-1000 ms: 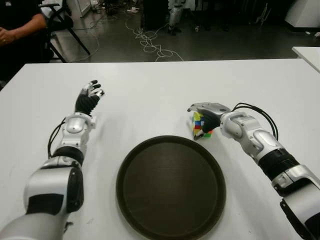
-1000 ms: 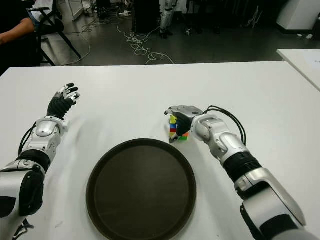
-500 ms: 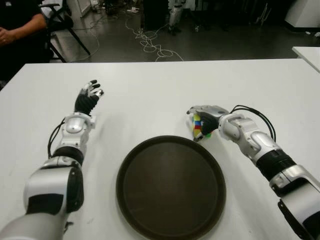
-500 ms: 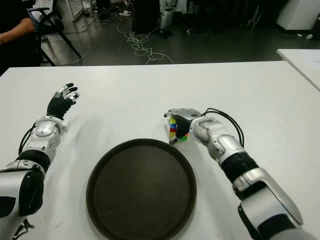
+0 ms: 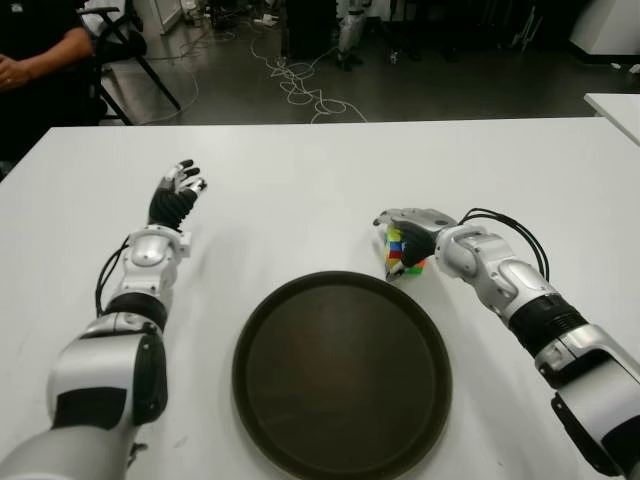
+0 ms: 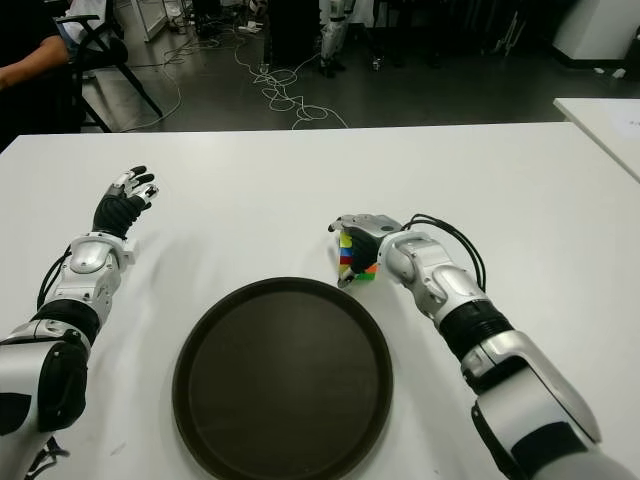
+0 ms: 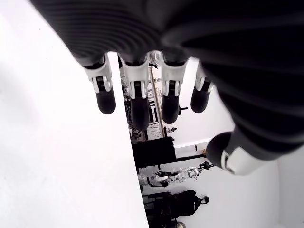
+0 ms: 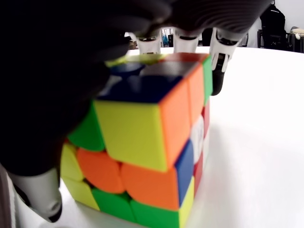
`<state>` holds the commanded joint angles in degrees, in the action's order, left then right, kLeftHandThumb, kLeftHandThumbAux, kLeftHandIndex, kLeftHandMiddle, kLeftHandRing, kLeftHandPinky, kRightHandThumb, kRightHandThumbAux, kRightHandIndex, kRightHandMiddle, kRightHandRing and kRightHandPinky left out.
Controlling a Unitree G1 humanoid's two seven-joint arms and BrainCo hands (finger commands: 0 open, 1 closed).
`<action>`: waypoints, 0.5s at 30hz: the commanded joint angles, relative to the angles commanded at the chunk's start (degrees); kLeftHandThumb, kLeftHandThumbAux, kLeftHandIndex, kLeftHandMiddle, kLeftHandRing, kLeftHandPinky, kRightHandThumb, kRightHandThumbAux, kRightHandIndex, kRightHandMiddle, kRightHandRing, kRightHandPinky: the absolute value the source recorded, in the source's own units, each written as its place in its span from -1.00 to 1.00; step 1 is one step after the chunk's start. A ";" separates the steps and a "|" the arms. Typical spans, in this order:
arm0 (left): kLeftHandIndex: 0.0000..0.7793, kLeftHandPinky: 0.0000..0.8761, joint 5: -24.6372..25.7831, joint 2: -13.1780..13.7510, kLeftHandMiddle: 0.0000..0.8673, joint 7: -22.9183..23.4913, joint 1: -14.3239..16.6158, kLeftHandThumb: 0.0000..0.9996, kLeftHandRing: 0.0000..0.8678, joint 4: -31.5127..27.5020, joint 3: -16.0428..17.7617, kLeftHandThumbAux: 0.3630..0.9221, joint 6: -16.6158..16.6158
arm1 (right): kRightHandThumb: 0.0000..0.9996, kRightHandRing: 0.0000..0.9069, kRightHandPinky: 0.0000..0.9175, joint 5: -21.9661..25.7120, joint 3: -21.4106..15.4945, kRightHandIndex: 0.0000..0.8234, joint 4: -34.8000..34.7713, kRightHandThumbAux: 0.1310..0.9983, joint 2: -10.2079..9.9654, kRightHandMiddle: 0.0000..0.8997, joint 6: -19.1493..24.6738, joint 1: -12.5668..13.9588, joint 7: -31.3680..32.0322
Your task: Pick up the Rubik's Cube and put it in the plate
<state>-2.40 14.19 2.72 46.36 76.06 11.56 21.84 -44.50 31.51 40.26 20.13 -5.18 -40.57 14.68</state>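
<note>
Left hand point(image 5: 175, 198): idle, well to the left of the working hand, showing above the white table point(image 5: 300, 180); its fingers point(image 7: 137, 102) are extended and relaxed, holding nothing. Beyond it, past the table's far left corner, a seated person point(image 5: 35, 60) and a chair point(image 5: 130, 45) are partly in view, with cables point(image 5: 300, 85) on the floor farther right.

Plate point(image 5: 342, 373): a dark round tray, empty, lying near the working hand and on its robot-ward, left side; its far rim passes just beside the cube.

Rubik's Cube point(image 5: 400, 252): enclosed under the palm of the right hand point(image 5: 410, 232), with the fingertips point(image 8: 219, 71) down over its far face and the thumb by its near side. In the right wrist view the cube appears tilted, but it still stands on the table.

Progress, as judged: the open hand is around the cube but has yet to close on it; the lift has not begun. Remaining are the grasp, the lift, the carry over the rim, the set-down inside the plate, and the release. Nothing lies between cube and plate; the raised rim is the only thing to clear.
</note>
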 joint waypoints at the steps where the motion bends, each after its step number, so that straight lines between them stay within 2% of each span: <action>1: -0.82 -0.77 0.02 0.00 -0.65 -0.03 0.02 -0.67 -0.70 0.01 0.05 -0.27 -0.04 | -1.00 -0.81 -0.64 0.02 0.02 -0.96 0.21 0.30 -0.03 -0.96 -0.08 -0.03 -0.12; 15: -0.80 -0.79 -0.42 0.23 -0.67 -0.26 0.08 -0.70 -0.72 0.02 -0.07 -0.30 -0.10 | -1.00 -0.77 -0.63 -0.27 0.99 -0.92 2.13 0.28 -0.32 -0.90 -0.42 -1.24 0.34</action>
<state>-2.82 14.42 2.47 46.44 76.08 11.50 21.74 -44.77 32.49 42.40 19.81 -5.60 -41.80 15.02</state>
